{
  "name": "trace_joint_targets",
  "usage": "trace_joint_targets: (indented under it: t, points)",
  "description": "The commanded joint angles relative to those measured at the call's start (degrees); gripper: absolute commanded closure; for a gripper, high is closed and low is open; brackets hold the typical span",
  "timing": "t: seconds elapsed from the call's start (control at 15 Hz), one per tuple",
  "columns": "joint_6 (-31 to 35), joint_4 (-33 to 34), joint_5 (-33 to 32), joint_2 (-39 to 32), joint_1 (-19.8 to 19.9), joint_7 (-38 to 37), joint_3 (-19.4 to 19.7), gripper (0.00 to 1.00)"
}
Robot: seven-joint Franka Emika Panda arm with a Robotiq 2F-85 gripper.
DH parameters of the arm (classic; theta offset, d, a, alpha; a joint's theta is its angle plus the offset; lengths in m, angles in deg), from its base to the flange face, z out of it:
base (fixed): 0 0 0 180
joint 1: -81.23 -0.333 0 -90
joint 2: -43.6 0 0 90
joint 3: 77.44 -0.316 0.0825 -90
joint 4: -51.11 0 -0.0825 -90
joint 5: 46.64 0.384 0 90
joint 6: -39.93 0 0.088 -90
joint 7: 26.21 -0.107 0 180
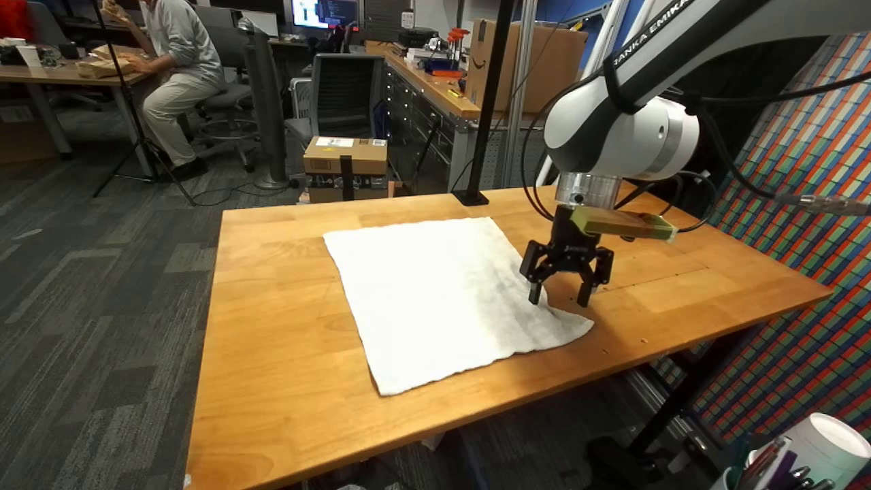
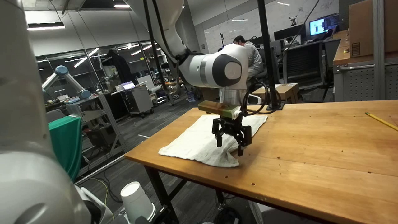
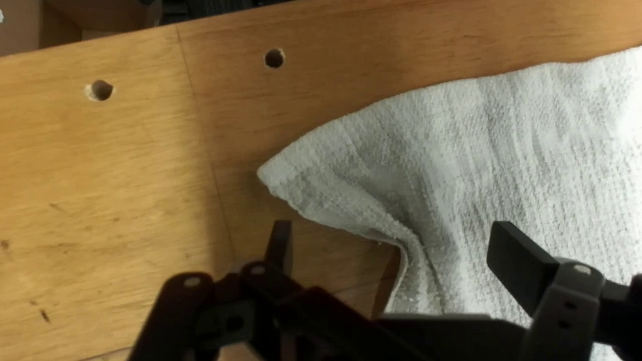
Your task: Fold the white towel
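The white towel lies spread nearly flat on the wooden tabletop, seen in both exterior views (image 1: 422,292) (image 2: 196,141). Along the side by the robot its edge is wrinkled and bent inward, and one corner sticks out as a point. My gripper (image 1: 559,296) is just above that rumpled edge, pointing down with its jaws wide apart. In the wrist view the towel (image 3: 501,150) shows a raised crease running between the two fingers. One finger of the gripper (image 3: 391,233) is over bare wood, the other over cloth. Nothing is held.
The wooden table (image 1: 272,381) has its front edge close to the towel's pointed corner. A black post (image 1: 471,197) stands at the back edge. A yellow pencil (image 2: 381,120) lies on the tabletop away from the towel. Small holes (image 3: 274,58) mark the wood near the edge.
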Motion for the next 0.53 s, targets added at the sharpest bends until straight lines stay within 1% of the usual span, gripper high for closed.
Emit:
trace_joint_targets:
  t: [0.0,0.07,0.13,0.2,0.27,0.33,0.47]
  points:
    - [3.9,-0.7,1.2,-0.6,0.0,2.8,-0.3,0.00]
    - [4.6,-0.8,1.2,-0.9,0.1,3.0,-0.2,0.00]
    - [5.2,-0.9,1.2,-1.1,0.2,3.3,-0.2,0.06]
    - [5.7,-0.9,1.2,-1.4,0.2,3.4,-0.2,0.27]
    - [6.1,-0.9,1.1,-1.7,0.2,3.5,-0.2,0.31]
    - [6.3,-0.9,1.0,-1.8,0.2,3.6,-0.2,0.31]
    - [6.3,-0.8,0.9,-1.7,0.3,3.8,-0.1,0.47]
